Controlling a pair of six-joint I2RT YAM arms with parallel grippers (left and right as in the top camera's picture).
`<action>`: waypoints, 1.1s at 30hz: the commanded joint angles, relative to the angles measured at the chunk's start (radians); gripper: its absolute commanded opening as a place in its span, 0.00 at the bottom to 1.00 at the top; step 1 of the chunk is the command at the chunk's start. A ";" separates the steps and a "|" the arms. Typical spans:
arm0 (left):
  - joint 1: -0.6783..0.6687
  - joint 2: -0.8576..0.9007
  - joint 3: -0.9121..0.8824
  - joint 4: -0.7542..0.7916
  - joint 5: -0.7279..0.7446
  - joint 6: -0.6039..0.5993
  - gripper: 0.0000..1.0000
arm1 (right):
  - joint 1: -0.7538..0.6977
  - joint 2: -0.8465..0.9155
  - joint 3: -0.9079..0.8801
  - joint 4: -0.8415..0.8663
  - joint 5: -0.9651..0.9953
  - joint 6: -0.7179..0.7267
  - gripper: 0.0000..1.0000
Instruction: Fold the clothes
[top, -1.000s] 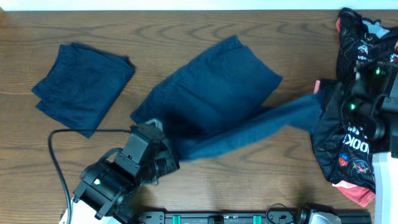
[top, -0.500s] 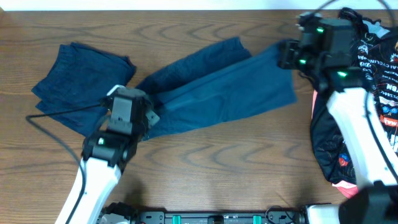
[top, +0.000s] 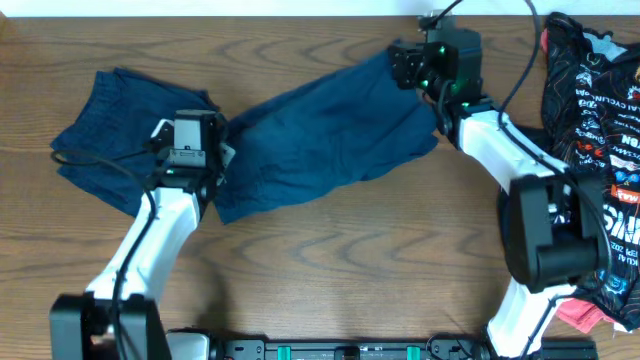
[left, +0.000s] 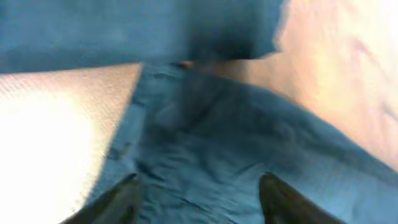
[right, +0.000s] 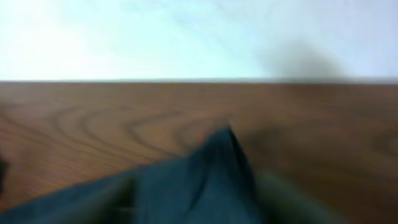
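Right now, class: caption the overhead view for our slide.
Left gripper and right gripper at opposite ends of navy shorts; second pair lies alongside.

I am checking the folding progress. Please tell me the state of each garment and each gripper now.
middle navy garment: lying diagonally on the table, rumpled, apparently doubled over
left navy garment: folded, lying flat
printed clothes pile: heaped, unfolded
left gripper: open, fingers apart over the fabric
right gripper: at the middle garment's far corner, open
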 joint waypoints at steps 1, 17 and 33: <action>0.020 0.011 0.004 -0.028 0.054 0.053 0.74 | 0.003 0.009 0.018 -0.080 0.027 0.018 0.99; 0.021 0.032 -0.064 -0.163 0.075 0.080 0.99 | 0.000 0.074 0.008 -0.676 0.085 -0.098 0.72; 0.019 0.165 -0.064 0.077 0.407 0.227 1.00 | -0.050 0.086 0.006 -1.061 0.425 0.105 0.77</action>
